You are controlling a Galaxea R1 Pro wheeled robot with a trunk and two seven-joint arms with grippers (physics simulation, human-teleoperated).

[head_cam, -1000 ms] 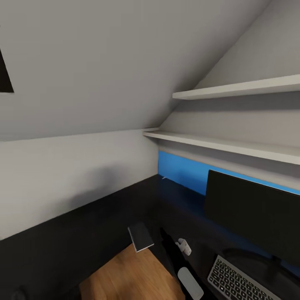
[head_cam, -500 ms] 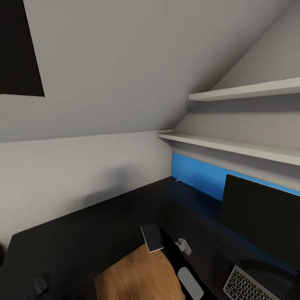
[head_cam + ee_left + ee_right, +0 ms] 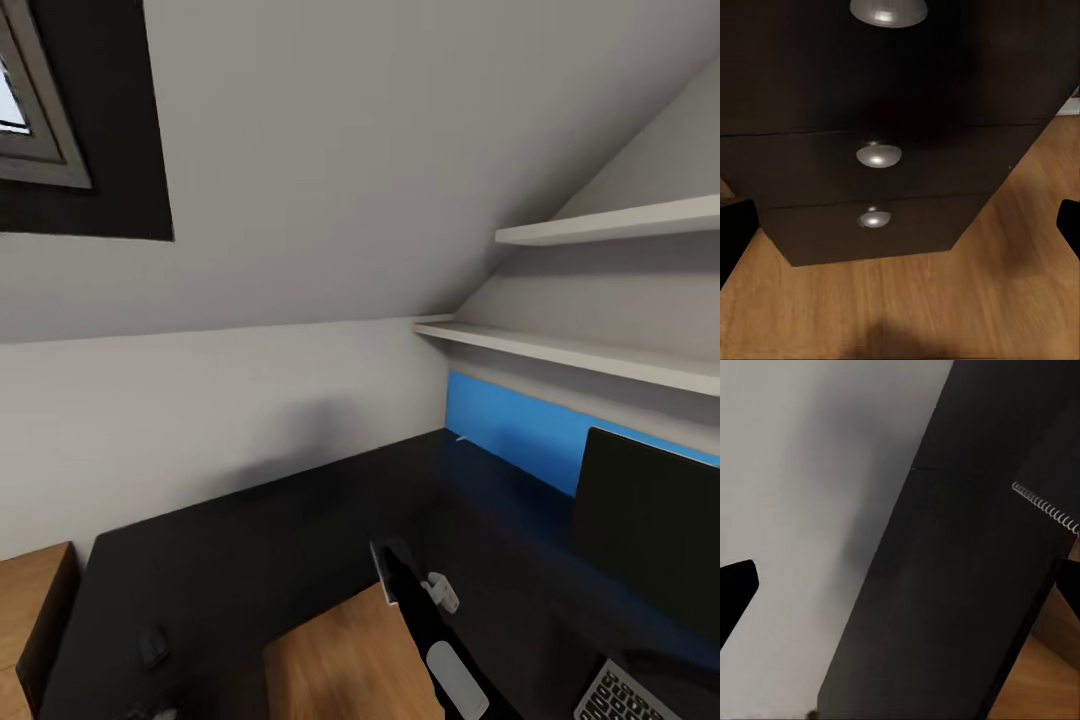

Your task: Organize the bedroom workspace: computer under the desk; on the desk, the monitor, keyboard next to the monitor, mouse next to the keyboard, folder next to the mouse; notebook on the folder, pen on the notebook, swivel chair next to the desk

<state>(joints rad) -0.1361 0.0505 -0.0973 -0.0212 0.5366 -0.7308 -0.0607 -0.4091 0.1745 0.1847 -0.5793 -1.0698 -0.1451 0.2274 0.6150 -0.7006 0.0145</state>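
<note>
Both of my grippers show only black fingertip edges at the sides of their wrist views, spread wide and holding nothing. My right gripper (image 3: 900, 585) looks down on the desk (image 3: 300, 530), where the notebook (image 3: 1054, 472) lies with its spiral binding running diagonally. My left gripper (image 3: 900, 225) faces the drawer unit (image 3: 877, 112) above the wooden floor (image 3: 945, 307). My right arm (image 3: 440, 650) reaches forward over the desk's inner edge. At far right stand the monitor (image 3: 650, 530) and a keyboard (image 3: 625, 695) corner; the mouse (image 3: 153, 647) sits near left.
</note>
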